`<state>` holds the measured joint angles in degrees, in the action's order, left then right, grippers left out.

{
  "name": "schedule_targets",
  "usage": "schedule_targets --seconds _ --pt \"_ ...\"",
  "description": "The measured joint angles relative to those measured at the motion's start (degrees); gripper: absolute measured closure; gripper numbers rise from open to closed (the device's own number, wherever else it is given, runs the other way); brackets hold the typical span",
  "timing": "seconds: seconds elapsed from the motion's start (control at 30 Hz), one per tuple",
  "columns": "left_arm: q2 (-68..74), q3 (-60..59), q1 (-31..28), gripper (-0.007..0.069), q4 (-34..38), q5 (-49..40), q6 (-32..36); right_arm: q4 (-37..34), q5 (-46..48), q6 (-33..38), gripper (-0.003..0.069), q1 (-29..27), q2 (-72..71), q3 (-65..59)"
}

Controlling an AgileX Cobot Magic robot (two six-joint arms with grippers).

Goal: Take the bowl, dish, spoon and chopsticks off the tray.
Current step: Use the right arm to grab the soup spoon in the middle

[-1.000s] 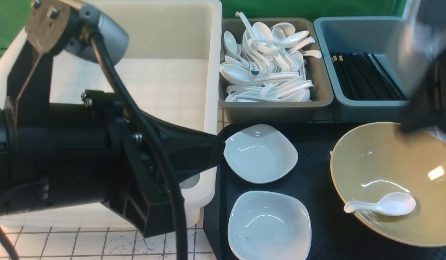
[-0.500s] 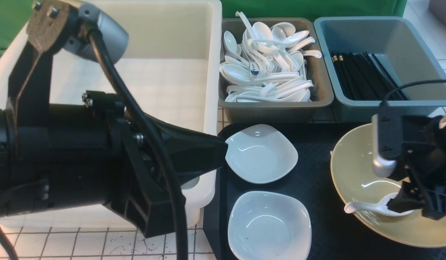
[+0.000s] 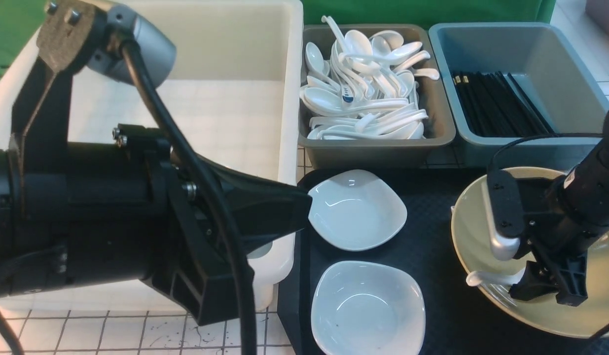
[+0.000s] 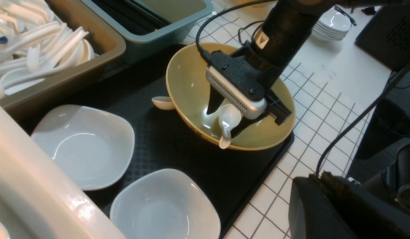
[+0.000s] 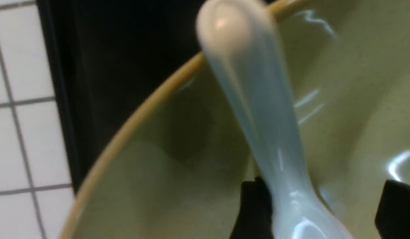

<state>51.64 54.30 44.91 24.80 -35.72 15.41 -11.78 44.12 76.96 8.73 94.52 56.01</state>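
A white gridded counter (image 3: 87, 330) is seen under everything. At 9 o'clock of the tray (image 3: 427, 246), a large cream tub (image 3: 225, 113) is set, touching the tray's edge. The black diamond-textured tray is placed at 5 o'clock in the front view. The mustard-yellow bowl (image 3: 474, 231) is carried on the tray's 3 o'clock side. At the tray's 12 o'clock, a grey bin (image 3: 378, 150) heaped with white spoons and a blue bin (image 3: 546, 54) holding a bundle of black chopsticks (image 3: 496, 106) are lined up side by side. Two white squarish dishes are held on the tray's 9 o'clock side, the far dish (image 3: 356, 209) and the near dish (image 3: 368, 308), well apart from the bowl. The left end effector (image 3: 299, 209) is pinched to a point high above the table. The right end effector (image 3: 546, 295) is lowered into the bowl, jaws spread wide on either side of the spoon (image 4: 228, 119); nothing is gripped. The plain white spoon is lying inside the bowl, its handle resting on the rim at the bowl's 8 o'clock.
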Motion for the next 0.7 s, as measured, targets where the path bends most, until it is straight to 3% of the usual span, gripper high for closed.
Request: schedule_targets --seconds 0.2,0.43,0.53,0.63,0.7 --pt "0.0 0.0 0.0 0.0625 0.05 0.0 0.0 0.13 -4.57 1.39 0.0198 0.0 3.32 0.0" --pt "0.0 0.0 0.0 0.0625 0.5 0.0 0.0 -0.07 -5.34 3.17 0.0338 0.0 3.57 0.0" --pt "0.0 0.0 0.0 0.0625 0.5 0.0 0.06 -0.12 -4.01 3.0 0.0339 0.0 3.57 0.49" --pt "0.0 0.0 0.0 0.0625 0.5 0.0 0.23 0.03 -1.55 -0.63 0.034 0.0 3.21 1.88" --pt "0.0 0.0 0.0 0.0625 0.5 0.05 0.41 0.25 0.82 -10.42 0.0341 0.0 1.89 5.0"
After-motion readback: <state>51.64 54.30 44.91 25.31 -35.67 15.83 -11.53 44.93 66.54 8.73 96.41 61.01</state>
